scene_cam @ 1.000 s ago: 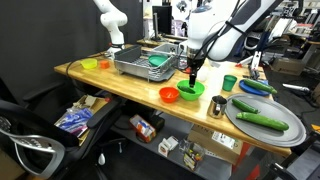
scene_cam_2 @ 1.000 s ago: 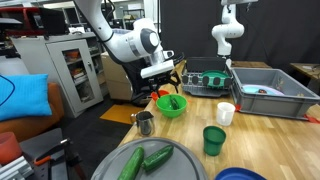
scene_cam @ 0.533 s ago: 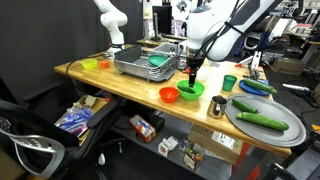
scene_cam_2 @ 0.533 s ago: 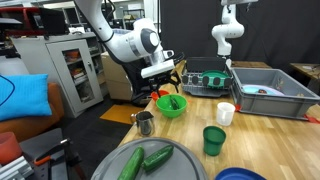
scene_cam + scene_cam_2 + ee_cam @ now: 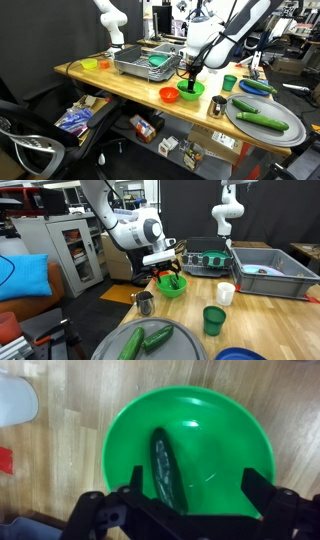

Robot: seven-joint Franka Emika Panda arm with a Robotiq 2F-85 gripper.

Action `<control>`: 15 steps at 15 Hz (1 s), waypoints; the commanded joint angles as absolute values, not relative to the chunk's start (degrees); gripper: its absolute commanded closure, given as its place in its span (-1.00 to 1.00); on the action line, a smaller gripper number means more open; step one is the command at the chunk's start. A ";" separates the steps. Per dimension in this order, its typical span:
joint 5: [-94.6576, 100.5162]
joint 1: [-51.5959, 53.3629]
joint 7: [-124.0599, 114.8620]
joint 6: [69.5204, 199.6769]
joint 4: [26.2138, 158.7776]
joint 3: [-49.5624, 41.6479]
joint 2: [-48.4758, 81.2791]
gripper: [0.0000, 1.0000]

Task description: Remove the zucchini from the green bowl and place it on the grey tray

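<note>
The zucchini [image 5: 163,468] lies in the green bowl [image 5: 215,435], dark and slanted on the bowl's floor, not yet on the grey tray [image 5: 185,332]. The gripper [image 5: 192,482] hangs over it with its jaws spread wide, one finger close beside the zucchini and the other near the far wall of the bowl, gripping nothing. An orange-red bowl [image 5: 169,95] sits just beside the green bowl, with a white cup [image 5: 226,293], a green cup [image 5: 214,320] and a small metal cup [image 5: 145,303] nearby. The wire rack [image 5: 140,66] stands further back on the wooden table [image 5: 110,82]. The grey tray lies well apart from the bowl and carries two green vegetables [image 5: 144,341]. Compared with a second ago the gripper has sunk lower, down to the bowl's rim, while the bowl, the cups and the tray lie as they did. In both exterior views the gripper hides part of the bowl's inside. The wrist view cuts off the bowl's lower edge, and whether a finger touches the zucchini cannot be made out.
</note>
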State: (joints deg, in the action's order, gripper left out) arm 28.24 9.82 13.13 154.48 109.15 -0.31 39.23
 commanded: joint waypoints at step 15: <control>25.14 8.44 15.19 160.19 101.62 -0.35 48.99 -0.39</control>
